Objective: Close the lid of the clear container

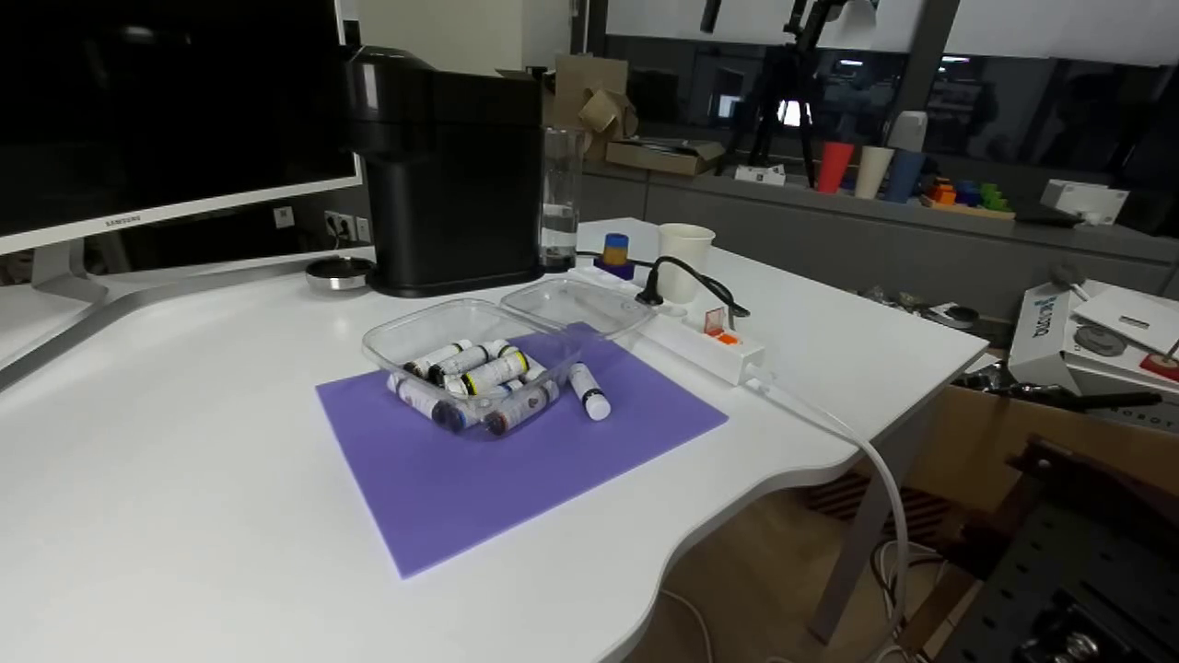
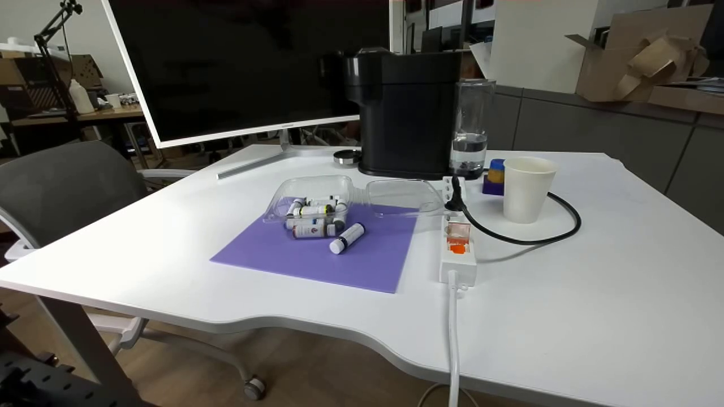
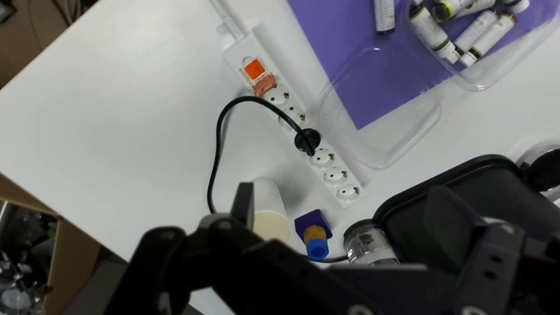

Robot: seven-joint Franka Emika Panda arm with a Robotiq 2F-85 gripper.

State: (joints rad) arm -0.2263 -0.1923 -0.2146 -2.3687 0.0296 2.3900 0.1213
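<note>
The clear container (image 1: 428, 320) stands on a purple mat and holds several small white bottles; it shows in both exterior views (image 2: 317, 184) and at the top right of the wrist view (image 3: 480, 83). Its see-through lid (image 1: 578, 308) is folded open beside it, reaching toward the power strip, also in an exterior view (image 2: 403, 198) and the wrist view (image 3: 387, 135). Whether the lid's outer edge touches the strip I cannot tell. My gripper (image 3: 348, 214) is open and empty, high above the cup, blocks and coffee machine, off to the side of the lid. It just shows at the top edge of one exterior view.
A white power strip (image 3: 321, 157) with a black plug (image 3: 307, 140) runs beside the lid. A paper cup (image 3: 267, 197), coloured blocks (image 3: 316, 236), a water tank (image 3: 372, 247) and a black coffee machine (image 2: 410, 113) stand nearby. A loose bottle (image 1: 589, 391) lies on the purple mat (image 1: 516, 488).
</note>
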